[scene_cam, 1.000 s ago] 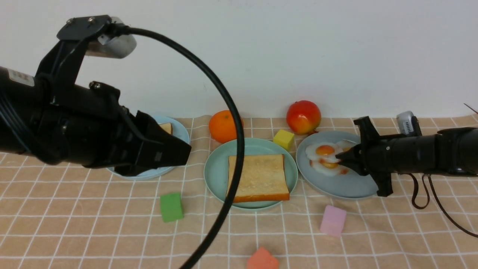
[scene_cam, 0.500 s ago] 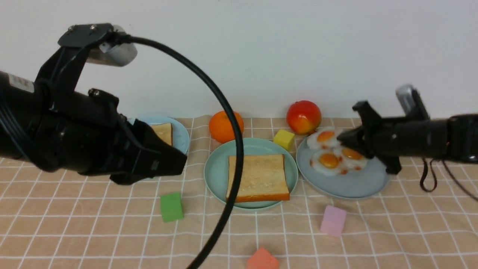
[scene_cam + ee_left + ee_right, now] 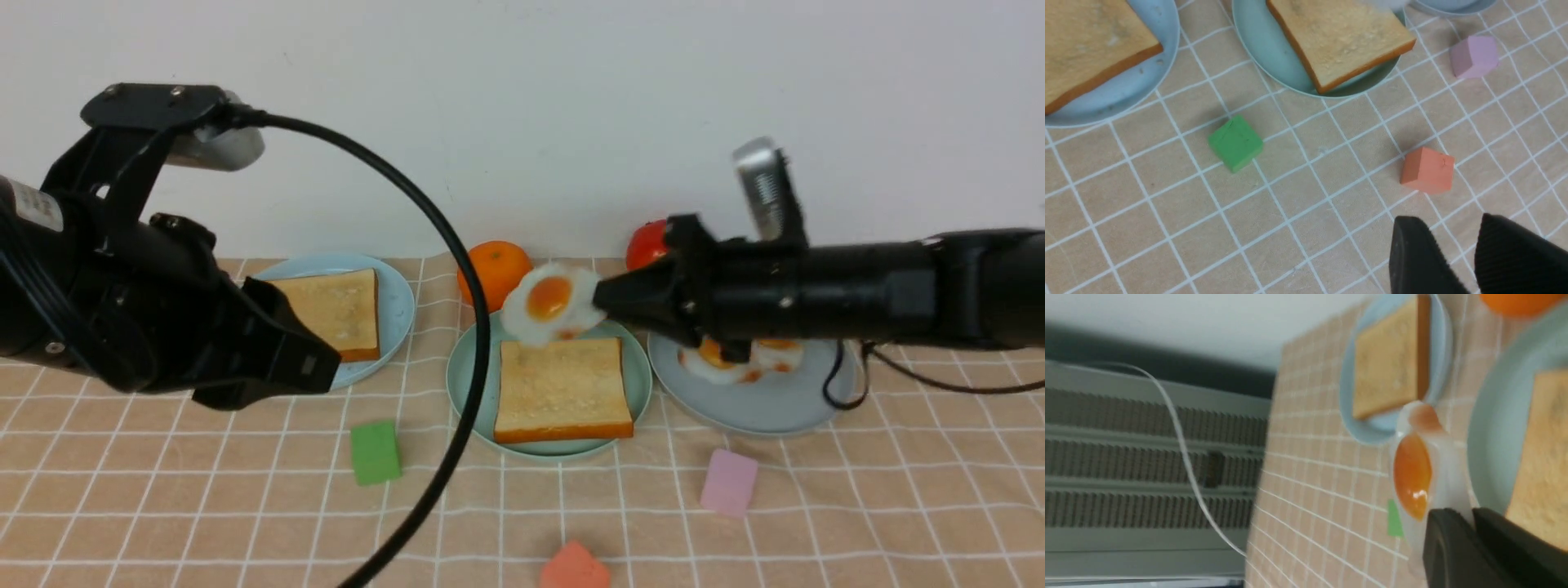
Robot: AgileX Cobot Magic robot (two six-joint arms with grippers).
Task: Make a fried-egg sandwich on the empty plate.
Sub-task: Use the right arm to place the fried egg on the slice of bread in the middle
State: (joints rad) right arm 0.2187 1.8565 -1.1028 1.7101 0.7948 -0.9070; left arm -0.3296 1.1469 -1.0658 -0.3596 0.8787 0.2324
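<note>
While the right end effector point(image 3: 602, 298) pinches its white edge, the orange-yolked fried egg point(image 3: 549, 309) seems tilted.

White wall point(image 3: 571, 98), checked tablecloth point(image 3: 204, 506)

fried egg point(image 3: 549, 304): glossy, smooth plastic. toast slice point(image 3: 563, 388): matt, grainy face. mint plate point(image 3: 469, 377): smooth plastic. tablecloth point(image 3: 163, 498): matt cloth.

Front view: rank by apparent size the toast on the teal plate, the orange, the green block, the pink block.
1. toast on the teal plate, clearly largest.
2. orange, partly hidden.
3. green block and pink block: look alike, not ranked.
</note>
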